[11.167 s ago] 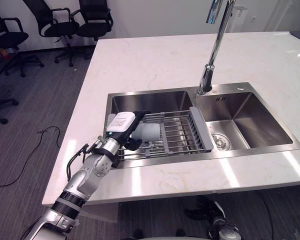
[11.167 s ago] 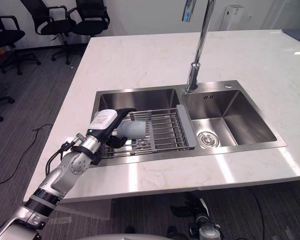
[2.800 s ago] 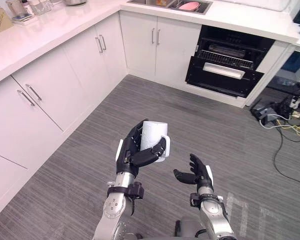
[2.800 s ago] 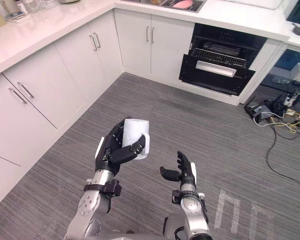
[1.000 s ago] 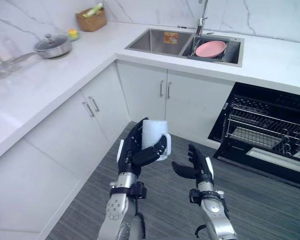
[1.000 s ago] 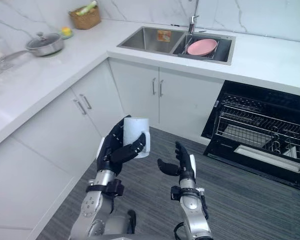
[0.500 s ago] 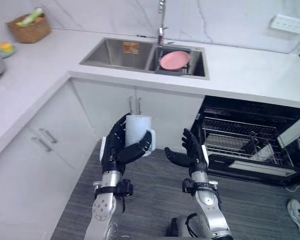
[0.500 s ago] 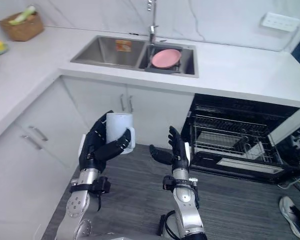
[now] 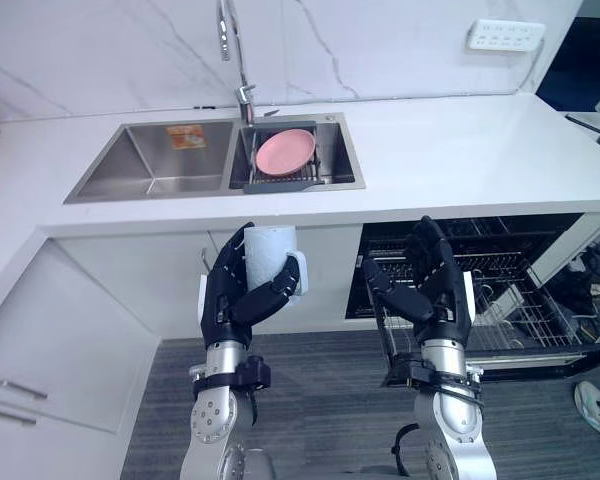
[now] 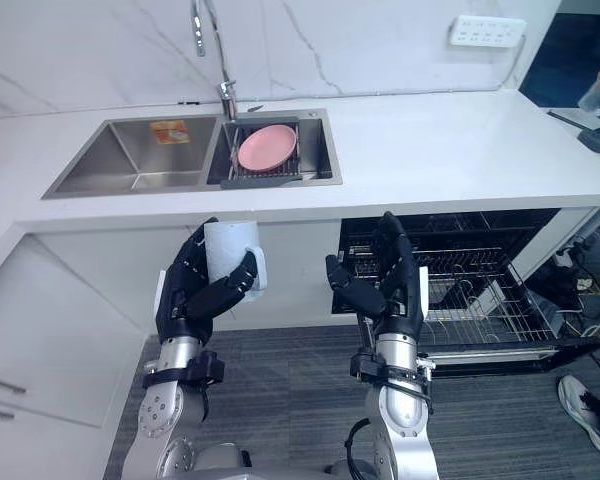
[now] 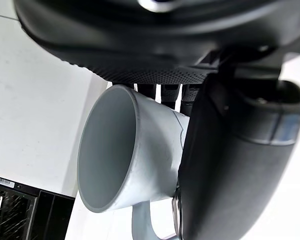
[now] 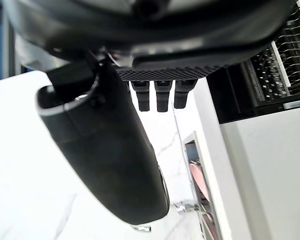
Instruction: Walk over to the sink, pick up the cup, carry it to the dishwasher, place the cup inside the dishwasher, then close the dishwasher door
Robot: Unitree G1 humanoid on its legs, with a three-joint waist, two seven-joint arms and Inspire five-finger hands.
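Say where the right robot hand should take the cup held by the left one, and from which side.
Probably best: take the cup by its bare upper wall, coming from the robot's right. It is upside down, the left robot hand wraps its lower body, and the open right robot hand is on that side.

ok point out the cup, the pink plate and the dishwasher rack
cup (image 9: pixel 269 246), left eye view, bare side wall
pink plate (image 9: pixel 284 150), left eye view, middle of its face
dishwasher rack (image 10: pixel 480 300), right eye view, wire floor
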